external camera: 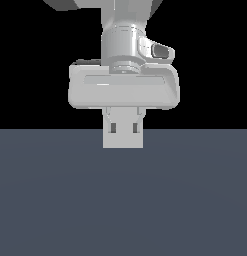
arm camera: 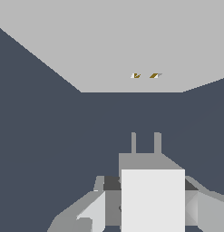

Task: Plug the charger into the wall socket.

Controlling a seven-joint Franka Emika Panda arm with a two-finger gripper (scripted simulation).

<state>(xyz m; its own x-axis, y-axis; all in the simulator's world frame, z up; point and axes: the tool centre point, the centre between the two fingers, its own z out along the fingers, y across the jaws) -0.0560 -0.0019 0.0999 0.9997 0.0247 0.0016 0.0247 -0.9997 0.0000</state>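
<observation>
My jaws (arm camera: 149, 204) are closed on the charger (arm camera: 152, 199), prongs (arm camera: 145, 142) facing the wall socket (arm camera: 109, 45) but apart from it; I should align both prongs with the slots (arm camera: 145, 75), then advance straight.

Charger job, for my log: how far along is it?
Done: the gripper holds the charger, prongs pointing at the wall socket. In hand: lining the prongs up with its slots. Left: closing the gap and inserting.

Charger (arm camera: 152, 199) in the claw (arm camera: 145, 206), prongs seemingly facing the wall socket (arm camera: 109, 50) ahead.
</observation>
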